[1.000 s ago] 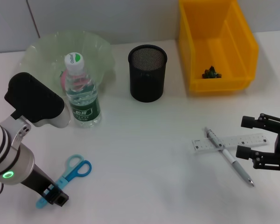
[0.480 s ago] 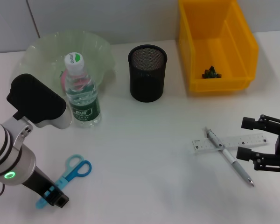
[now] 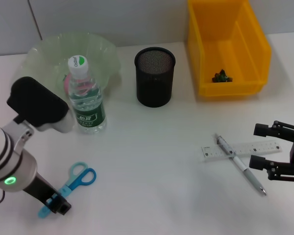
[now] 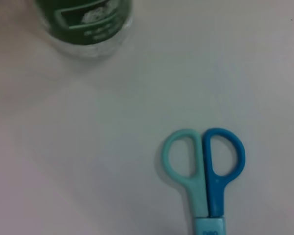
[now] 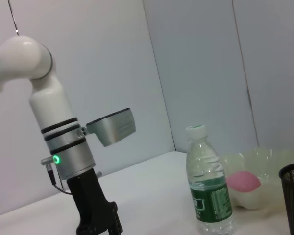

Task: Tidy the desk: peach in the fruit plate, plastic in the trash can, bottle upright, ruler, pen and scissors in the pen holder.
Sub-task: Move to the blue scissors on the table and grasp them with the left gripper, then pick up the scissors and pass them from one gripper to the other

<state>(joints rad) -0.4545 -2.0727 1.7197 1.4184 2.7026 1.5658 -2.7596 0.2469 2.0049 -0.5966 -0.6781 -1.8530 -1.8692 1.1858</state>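
- The blue and teal plastic-handled scissors [image 3: 73,183] lie flat on the white desk [image 3: 152,161] at the near left, handle loops pointing away from the robot, blade end under the left gripper [image 3: 56,205].
- The left gripper is down at desk level right over the blades, black fingers either side of the teal blade cover; whether they are pinching it, I cannot tell.
- From the left wrist view, the two loops [image 4: 203,159] sit side by side, teal and blue, with the bottle's green label [image 4: 85,19] farther off.
- The clear plastic water bottle with the green label and white cap [image 3: 85,98] stands upright, just in front of the pale green wavy-edged fruit plate [image 3: 49,51].
- A pink peach [image 5: 244,182] rests in that plate, seen clearly from the right wrist view behind the bottle.
- The black mesh pen holder [image 3: 155,76] stands upright mid-desk, well apart from the scissors.
- The yellow plastic bin [image 3: 228,49] sits at the far right, a small dark green scrap [image 3: 220,76] on its floor.
- The clear plastic ruler [image 3: 240,148] lies near right, with the silver pen [image 3: 240,165] crossing underneath it.
- The right gripper [image 3: 269,149] hovers just beside the ruler's end, its black fingers spread wide, holding nothing.
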